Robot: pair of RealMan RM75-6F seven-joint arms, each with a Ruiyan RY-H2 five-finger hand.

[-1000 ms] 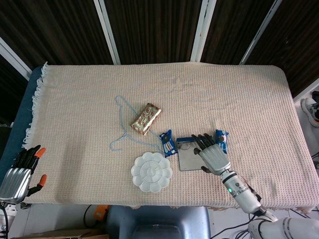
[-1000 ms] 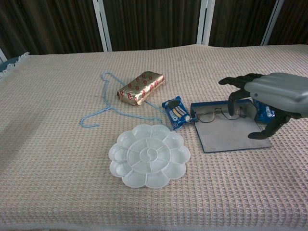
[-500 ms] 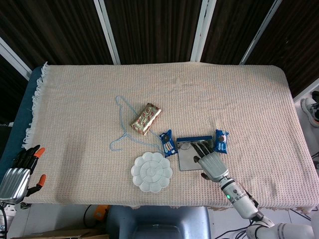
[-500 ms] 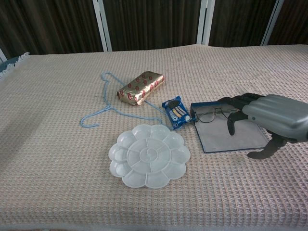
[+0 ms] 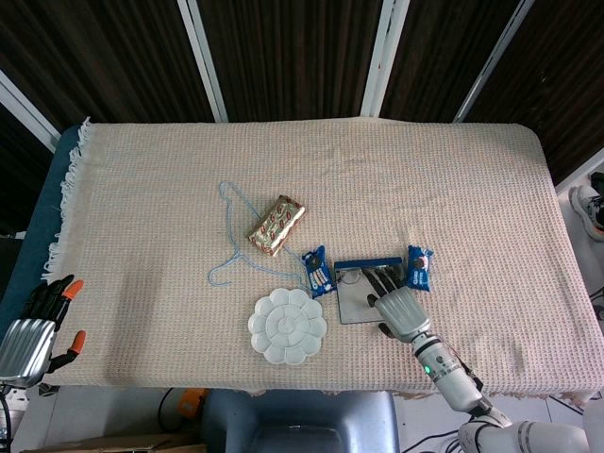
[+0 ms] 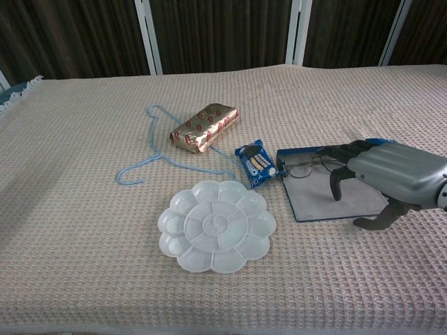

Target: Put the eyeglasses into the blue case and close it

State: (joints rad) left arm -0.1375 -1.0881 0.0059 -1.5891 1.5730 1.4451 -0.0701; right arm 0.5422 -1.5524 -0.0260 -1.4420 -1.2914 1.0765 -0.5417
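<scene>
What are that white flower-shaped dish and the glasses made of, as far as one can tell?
The white flower-shaped dish looks like plastic: glossy, slightly see-through petal wells with soft highlights. The glasses seem to have a thin dark wire frame, probably metal, with clear lenses, since the case lining shows through them.

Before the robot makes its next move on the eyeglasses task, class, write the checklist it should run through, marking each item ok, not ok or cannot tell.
1. Blue case open, lid flat on the cloth: ok.
2. Eyeglasses at the case's far edge: ok.
3. Eyeglasses fully seated in the case: cannot tell.
4. Right hand over the case, fingers spread, holding nothing: ok.
5. Left hand clear of the work, off the table's near left corner: ok.
6. Snack packet and white palette beside the case, not on it: ok.
</scene>
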